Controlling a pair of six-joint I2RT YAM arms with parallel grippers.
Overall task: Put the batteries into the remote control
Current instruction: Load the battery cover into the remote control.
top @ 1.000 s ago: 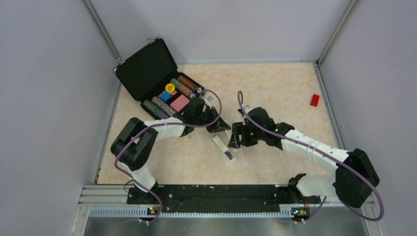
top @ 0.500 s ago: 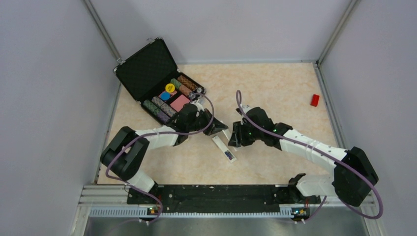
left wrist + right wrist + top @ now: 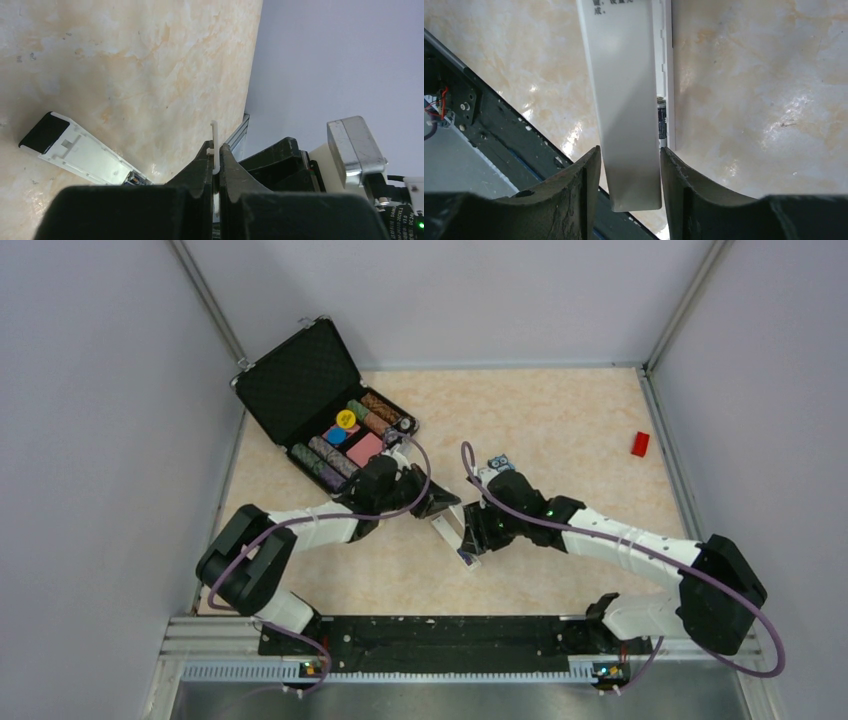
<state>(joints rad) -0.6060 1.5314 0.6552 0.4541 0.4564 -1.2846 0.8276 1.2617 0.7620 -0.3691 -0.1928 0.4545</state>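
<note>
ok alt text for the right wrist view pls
The right gripper is closing on the end of the white remote control cover, with a battery visible in the open remote past its right edge. Beneath is a marbled beige table.

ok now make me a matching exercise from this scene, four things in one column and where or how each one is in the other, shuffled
Things
1. red block
2. poker chip case
3. left pincer
4. right pincer

States
A. closing on the edges of a white panel over the remote control
B. lid open, far left corner
C. lying alone, far right
D. shut on a thin white piece

Pairs: 1-C, 2-B, 3-D, 4-A
</note>
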